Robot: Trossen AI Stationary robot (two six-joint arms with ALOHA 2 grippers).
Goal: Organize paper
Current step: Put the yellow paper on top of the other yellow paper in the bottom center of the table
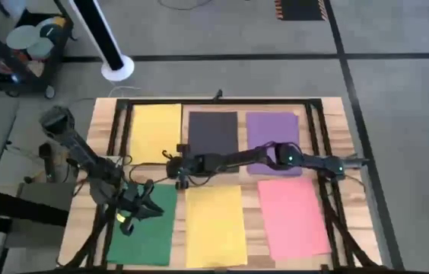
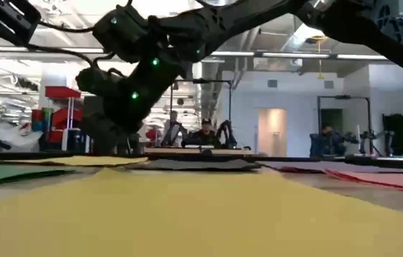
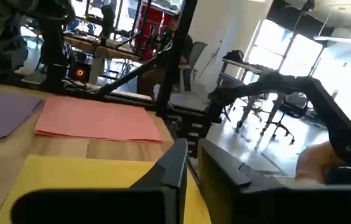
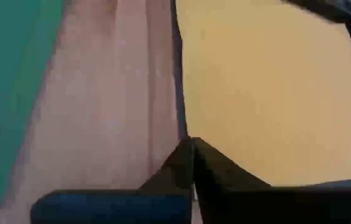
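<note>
We see the right arm stretched low across the table (image 1: 328, 114), fingers (image 4: 191, 162) pressed together at the far yellow sheet's (image 1: 214, 224) edge. Left arm's fingers (image 1: 140, 204) sit over the green sheet (image 1: 146, 232), nearly shut. Count: 2 yellow, 1 green, 1 pink, 1 purple, 1 dark sheet.

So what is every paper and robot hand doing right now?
far yellow sheet: flat
dark sheet: flat
purple sheet: flat, arm above
green sheet: flat
near yellow sheet: flat
pink sheet: flat
left gripper: over green sheet
right gripper: shut, at yellow edge
</note>
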